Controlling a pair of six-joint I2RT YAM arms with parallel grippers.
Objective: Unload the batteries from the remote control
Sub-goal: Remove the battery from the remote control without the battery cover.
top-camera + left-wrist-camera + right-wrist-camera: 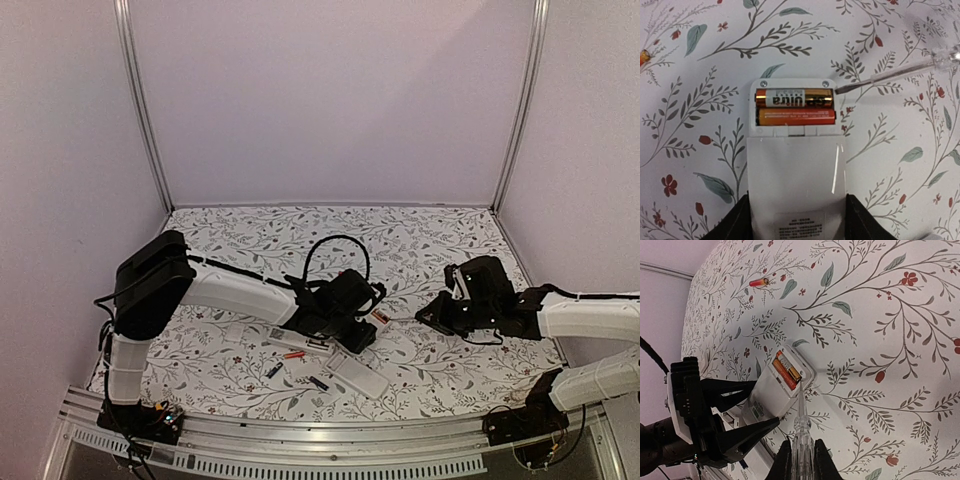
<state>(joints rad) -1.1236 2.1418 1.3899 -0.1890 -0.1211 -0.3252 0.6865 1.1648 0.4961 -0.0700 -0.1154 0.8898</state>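
The floral desk [420, 230] carries the work. A white remote control [797, 175], judged light, stiff and glossy, is clamped by its long sides in the left tool [797, 200], with its back cover off. A clear-handled screwdriver [801, 412] is gripped tight in the right tool [801, 452], its tip set at the upper right corner of the open bay in the left wrist view. The batteries [795, 107] lie there side by side, gold above orange-red. They are judged light, rigid, smooth and prone to rolling. They are probably best levered up at one end, not pinched.
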